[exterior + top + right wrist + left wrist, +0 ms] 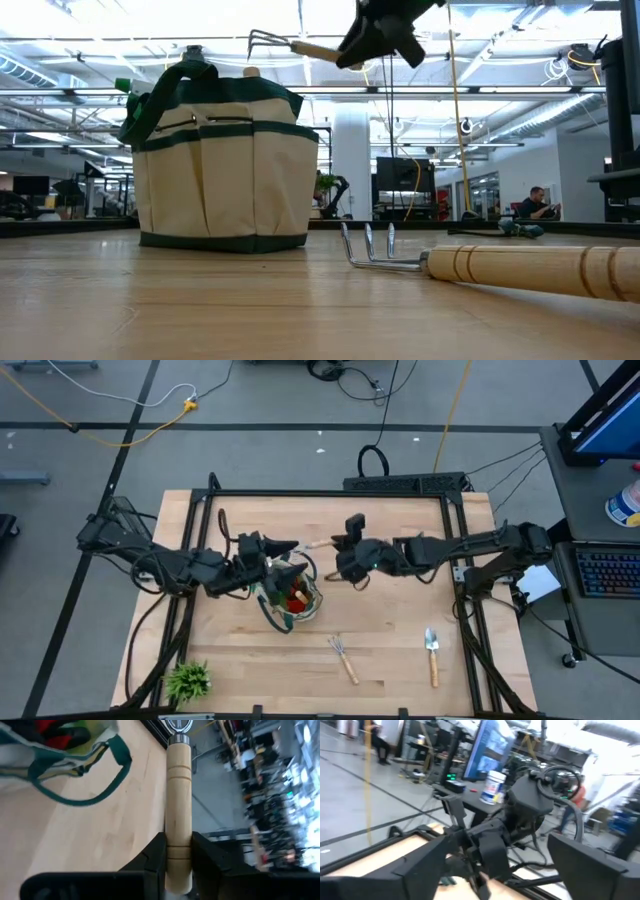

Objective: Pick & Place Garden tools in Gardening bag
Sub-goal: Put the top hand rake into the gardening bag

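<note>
right pincer (345, 550) clamped on rake (290, 44), held at bag's (290, 595) 1 o'clock | left pincer (285, 550) apart, over bag | risk: tines snag the rim or arms collide

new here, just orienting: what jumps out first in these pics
The right tool holds a rake in the air beside the bag at mid-table. The left tool hangs open at the bag's far side. A second rake and a trowel lie on the near table.
</note>
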`<state>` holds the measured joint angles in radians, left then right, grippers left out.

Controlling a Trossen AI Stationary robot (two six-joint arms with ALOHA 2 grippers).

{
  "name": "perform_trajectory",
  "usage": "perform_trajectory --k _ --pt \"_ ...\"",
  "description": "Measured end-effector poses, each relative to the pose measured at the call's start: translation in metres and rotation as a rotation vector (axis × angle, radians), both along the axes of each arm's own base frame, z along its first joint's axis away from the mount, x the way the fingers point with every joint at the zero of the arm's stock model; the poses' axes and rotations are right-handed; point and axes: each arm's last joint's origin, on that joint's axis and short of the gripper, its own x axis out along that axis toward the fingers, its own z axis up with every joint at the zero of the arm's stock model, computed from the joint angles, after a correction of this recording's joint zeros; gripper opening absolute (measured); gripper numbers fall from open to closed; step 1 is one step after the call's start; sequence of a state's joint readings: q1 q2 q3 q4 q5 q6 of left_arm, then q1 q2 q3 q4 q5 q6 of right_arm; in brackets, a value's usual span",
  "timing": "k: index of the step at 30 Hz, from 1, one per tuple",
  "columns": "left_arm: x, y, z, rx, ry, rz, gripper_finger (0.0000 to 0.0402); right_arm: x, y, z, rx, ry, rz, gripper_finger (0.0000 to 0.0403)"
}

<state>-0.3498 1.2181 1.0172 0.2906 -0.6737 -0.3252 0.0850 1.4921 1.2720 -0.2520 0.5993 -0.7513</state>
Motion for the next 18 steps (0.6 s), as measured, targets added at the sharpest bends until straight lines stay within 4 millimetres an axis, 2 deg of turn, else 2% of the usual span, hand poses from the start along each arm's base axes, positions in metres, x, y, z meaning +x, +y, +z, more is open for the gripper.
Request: perform_trajectory --k 3,5,9,14,18 --pt "0.000 -0.002 0.005 0.002 -0.019 -0.068 0.0387 -0.002 0.013 0.001 -0.102 0.041 0.020 0.0056" --pt "0.000 -0.003 0.010 0.018 -0.023 -0.127 0.0396 -0.003 0.021 0.001 -0.167 0.064 0.036 0.0056" --pt "0.000 -0.005 0.019 0.072 0.032 -0.181 0.0380 -0.003 0.035 0.005 -0.270 0.075 0.077 0.0056" --pt "-0.004 -0.003 0.029 0.109 0.177 -0.180 0.0360 -0.003 0.052 0.014 -0.405 0.068 0.137 0.0056" --pt "-0.001 -0.001 0.030 0.121 0.310 -0.171 0.0352 -0.004 0.063 0.018 -0.502 0.081 0.204 0.0056"
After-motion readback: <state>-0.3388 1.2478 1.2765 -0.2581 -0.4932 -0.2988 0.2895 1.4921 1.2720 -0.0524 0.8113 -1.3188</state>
